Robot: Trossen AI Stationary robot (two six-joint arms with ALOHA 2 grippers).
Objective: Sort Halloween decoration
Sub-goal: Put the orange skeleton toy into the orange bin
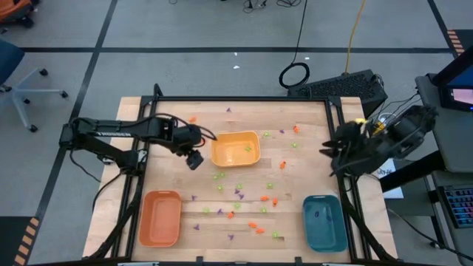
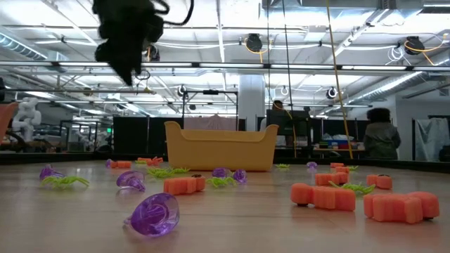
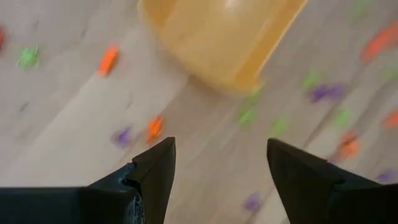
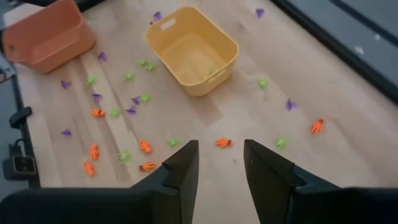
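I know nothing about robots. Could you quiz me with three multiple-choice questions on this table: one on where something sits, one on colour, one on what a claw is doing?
1. Where is the yellow tray?
A. Near the table's middle, toward the far edge
B. At the near left corner
C. Off the table

2. What colours are the two trays along the near edge?
A. Both yellow
B. Orange tray and teal tray
C. Purple and green

3. How does the left gripper stand?
A. Shut on an orange piece
B. Resting inside a tray
C. Open and empty, above the table beside the yellow tray

Answers: 1 A, the high view shows it there. 2 B, orange on the left and teal on the right. 3 C, the left wrist view shows bare table between its spread fingers.
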